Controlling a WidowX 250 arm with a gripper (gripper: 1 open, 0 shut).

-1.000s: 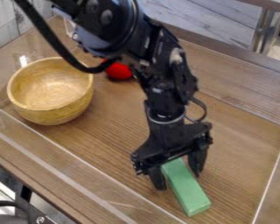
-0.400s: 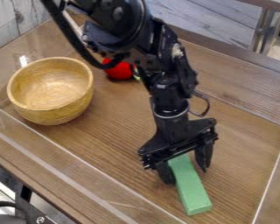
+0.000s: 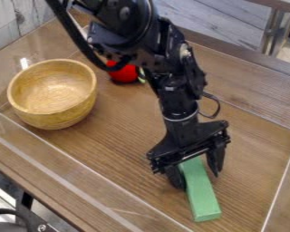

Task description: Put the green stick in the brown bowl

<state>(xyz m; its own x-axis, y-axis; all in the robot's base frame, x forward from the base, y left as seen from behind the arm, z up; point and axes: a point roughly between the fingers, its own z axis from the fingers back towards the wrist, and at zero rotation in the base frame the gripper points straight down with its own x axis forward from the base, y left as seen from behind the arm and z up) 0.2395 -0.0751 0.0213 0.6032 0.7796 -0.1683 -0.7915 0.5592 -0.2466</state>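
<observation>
Black metal gripper (image 3: 194,160), spread wide, holds nothing, straddling the upper end of the flat light-green block (image 3: 199,192), whose length runs toward lower right.

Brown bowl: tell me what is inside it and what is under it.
Nothing shows inside the bowl; its visible inner wall and floor are bare, and the green stick lies outside. What is under the bowl is covered by it.

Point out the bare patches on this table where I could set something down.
Bare wood shows between the brown bowl and the gripper, and right of the arm toward the far edge. It's crowded around the green stick.
</observation>
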